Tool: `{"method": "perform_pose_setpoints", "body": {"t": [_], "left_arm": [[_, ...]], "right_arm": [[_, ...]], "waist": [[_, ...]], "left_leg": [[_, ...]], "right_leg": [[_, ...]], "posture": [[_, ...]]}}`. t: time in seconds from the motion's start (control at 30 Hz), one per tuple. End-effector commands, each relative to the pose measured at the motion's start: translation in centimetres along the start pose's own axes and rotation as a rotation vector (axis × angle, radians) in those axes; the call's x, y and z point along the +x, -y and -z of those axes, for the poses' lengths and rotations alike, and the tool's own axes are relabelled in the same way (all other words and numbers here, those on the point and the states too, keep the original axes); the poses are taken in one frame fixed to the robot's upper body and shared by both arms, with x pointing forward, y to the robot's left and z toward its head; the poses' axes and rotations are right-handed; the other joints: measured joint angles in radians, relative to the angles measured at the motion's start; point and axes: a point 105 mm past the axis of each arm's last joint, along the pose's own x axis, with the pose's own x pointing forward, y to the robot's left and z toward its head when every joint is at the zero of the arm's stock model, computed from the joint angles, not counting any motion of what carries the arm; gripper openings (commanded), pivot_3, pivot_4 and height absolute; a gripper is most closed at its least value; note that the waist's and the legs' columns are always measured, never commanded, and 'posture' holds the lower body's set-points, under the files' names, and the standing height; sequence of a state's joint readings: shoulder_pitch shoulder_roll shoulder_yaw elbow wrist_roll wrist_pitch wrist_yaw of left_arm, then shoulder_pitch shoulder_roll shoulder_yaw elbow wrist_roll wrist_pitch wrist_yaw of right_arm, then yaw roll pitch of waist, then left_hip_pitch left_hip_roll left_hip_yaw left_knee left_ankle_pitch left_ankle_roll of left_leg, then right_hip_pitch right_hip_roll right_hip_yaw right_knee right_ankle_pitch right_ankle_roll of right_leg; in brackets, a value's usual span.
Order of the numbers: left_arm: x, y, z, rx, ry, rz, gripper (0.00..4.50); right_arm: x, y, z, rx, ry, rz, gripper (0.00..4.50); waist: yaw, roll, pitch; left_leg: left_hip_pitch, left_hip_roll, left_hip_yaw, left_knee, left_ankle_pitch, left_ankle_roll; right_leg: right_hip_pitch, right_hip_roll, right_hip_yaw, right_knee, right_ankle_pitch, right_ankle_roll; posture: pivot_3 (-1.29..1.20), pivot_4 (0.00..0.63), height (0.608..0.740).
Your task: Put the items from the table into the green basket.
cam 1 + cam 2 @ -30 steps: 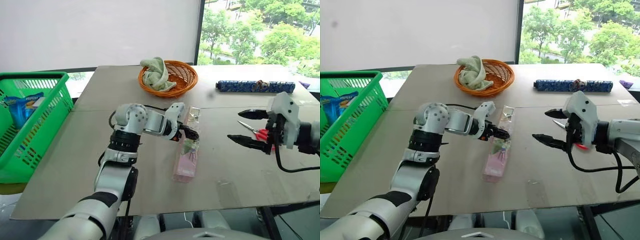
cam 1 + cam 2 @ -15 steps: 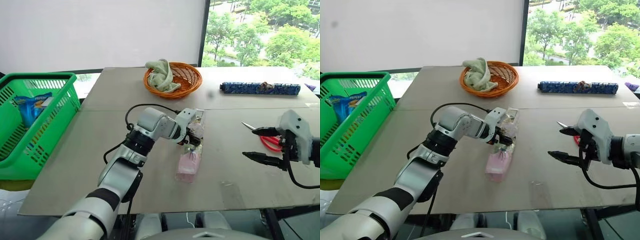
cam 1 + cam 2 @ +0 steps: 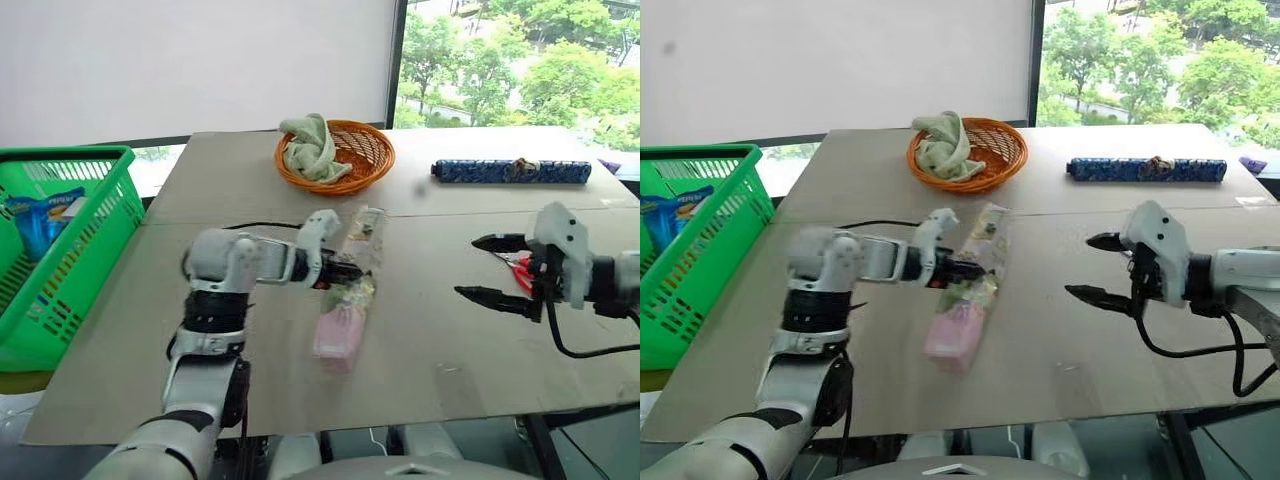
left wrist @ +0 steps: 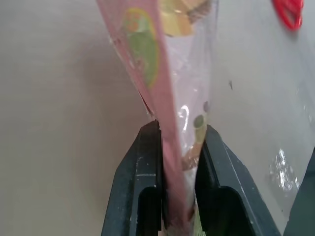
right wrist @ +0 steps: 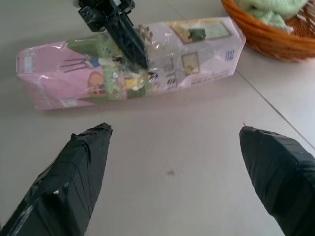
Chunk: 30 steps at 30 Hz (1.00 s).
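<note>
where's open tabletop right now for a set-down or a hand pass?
Free: the near-left of the table, between the green basket and the left claw shut on the pink box; also the near edge under the right claw. Crowded: around the orange wicker basket, and the scissors.

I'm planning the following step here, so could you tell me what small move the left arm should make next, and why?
Probably lift the long pinkish box a little and carry it left toward the green basket. The left pincer is shut on the box's middle, as the left wrist view confirms, while the box seems to lie low over the table. The right pincer hangs open, apart.
</note>
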<state>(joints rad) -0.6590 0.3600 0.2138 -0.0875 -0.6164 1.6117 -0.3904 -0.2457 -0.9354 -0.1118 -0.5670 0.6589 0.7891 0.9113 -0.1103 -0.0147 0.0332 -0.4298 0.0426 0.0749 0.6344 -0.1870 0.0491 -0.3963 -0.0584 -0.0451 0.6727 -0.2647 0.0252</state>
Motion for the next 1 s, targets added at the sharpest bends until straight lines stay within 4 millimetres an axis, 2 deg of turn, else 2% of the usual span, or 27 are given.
{"method": "perform_pose_setpoints", "body": {"t": [0.03, 0.13, 0.23, 0.33, 0.43, 0.53, 0.63, 0.77, 0.87, 0.93, 1.0], "left_arm": [[-5.4, -1.4, -3.1, 0.026, 0.247, -0.099, 0.79], [-11.5, -4.2, -6.1, -0.006, 0.490, -0.295, 0.79], [-18.0, -6.6, -8.8, 0.024, 0.709, -0.508, 0.79], [-24.0, -8.3, -10.7, 0.166, 0.794, -0.778, 0.79], [-27.8, -9.5, -12.4, 0.354, 0.810, -0.972, 0.79], [-29.5, -10.1, -13.6, 0.525, 0.787, -1.079, 0.79], [-30.5, -11.9, -14.0, 0.608, 0.738, -1.161, 0.79], [-31.4, -15.3, -12.6, 0.673, 0.617, -1.286, 0.79], [-31.8, -17.4, -11.5, 0.613, 0.617, -1.332, 0.79], [-30.7, -18.3, -10.5, 0.522, 0.655, -1.210, 1.37], [-30.6, -18.6, -10.4, 0.552, 0.652, -1.232, 2.09]], "right_arm": [[2.3, -0.3, -3.1, -0.078, 0.140, -0.053, 4.50], [4.7, -0.6, -6.1, -0.111, 0.271, -0.113, 4.50], [7.0, -0.2, -8.6, -0.147, 0.328, -0.122, 4.50], [9.4, 0.4, -11.3, -0.189, 0.367, -0.102, 4.50], [10.7, 0.5, -13.8, -0.184, 0.426, -0.105, 4.50], [11.1, 0.4, -14.8, -0.195, 0.445, -0.115, 4.50], [11.1, 0.0, -15.4, -0.188, 0.459, -0.131, 4.50], [9.6, -1.4, -15.1, -0.177, 0.487, -0.209, 4.50], [8.6, -1.8, -14.9, -0.163, 0.499, -0.236, 4.50], [8.4, -1.7, -14.7, -0.145, 0.498, -0.226, 4.50], [8.3, -1.3, -14.3, -0.134, 0.484, -0.203, 4.50]], "waist": [[0.012, 0.000, 0.000], [0.039, -0.002, 0.002], [0.047, -0.006, 0.004], [0.069, -0.008, 0.005], [0.094, -0.008, 0.005], [0.134, -0.010, 0.004], [0.153, -0.012, 0.003], [0.146, -0.015, 0.001], [0.131, -0.016, 0.001], [0.118, -0.016, 0.000], [0.105, -0.016, 0.000]], "left_leg": [[0.000, 0.000, -0.001, 0.000, 0.000, 0.000], [0.001, -0.001, -0.002, 0.001, 0.000, 0.000], [0.000, -0.001, -0.001, 0.001, 0.000, -0.001], [-0.001, 0.000, -0.001, 0.000, 0.000, -0.003], [-0.002, -0.001, 0.000, -0.002, -0.002, -0.007], [-0.003, -0.002, 0.002, -0.004, -0.004, -0.011], [-0.005, -0.004, 0.004, -0.005, -0.005, -0.011], [-0.005, -0.003, 0.008, -0.006, -0.005, -0.011], [-0.006, -0.003, 0.009, -0.007, -0.005, -0.011], [-0.007, -0.002, 0.008, -0.007, -0.005, -0.011], [-0.007, -0.002, 0.008, -0.007, -0.005, -0.011]], "right_leg": [[0.000, 0.001, 0.000, 0.000, 0.000, 0.000], [0.000, 0.001, 0.001, 0.001, 0.000, 0.000], [0.000, 0.001, 0.002, 0.001, 0.001, 0.000], [-0.002, 0.001, 0.003, 0.003, 0.001, 0.000], [-0.005, -0.002, 0.003, 0.004, 0.001, -0.001], [-0.009, -0.009, 0.002, 0.003, 0.000, -0.001], [-0.011, -0.013, 0.001, 0.002, 0.000, -0.001], [-0.013, -0.014, 0.004, 0.002, -0.001, -0.004], [-0.015, -0.014, 0.006, 0.003, -0.001, -0.004], [-0.017, -0.015, 0.005, 0.004, -0.001, -0.004], [-0.018, -0.014, 0.005, 0.005, -0.001, -0.005]], "posture": [[-0.06, 0.000, 0.740], [0.00, 0.000, 0.740], [0.05, 0.000, 0.740], [0.10, 0.000, 0.740], [0.11, 0.000, 0.740], [0.10, 0.000, 0.740], [0.09, 0.000, 0.740], [0.03, 0.000, 0.740], [0.00, 0.000, 0.740], [-0.02, 0.000, 0.740], [-0.04, 0.000, 0.740]]}}
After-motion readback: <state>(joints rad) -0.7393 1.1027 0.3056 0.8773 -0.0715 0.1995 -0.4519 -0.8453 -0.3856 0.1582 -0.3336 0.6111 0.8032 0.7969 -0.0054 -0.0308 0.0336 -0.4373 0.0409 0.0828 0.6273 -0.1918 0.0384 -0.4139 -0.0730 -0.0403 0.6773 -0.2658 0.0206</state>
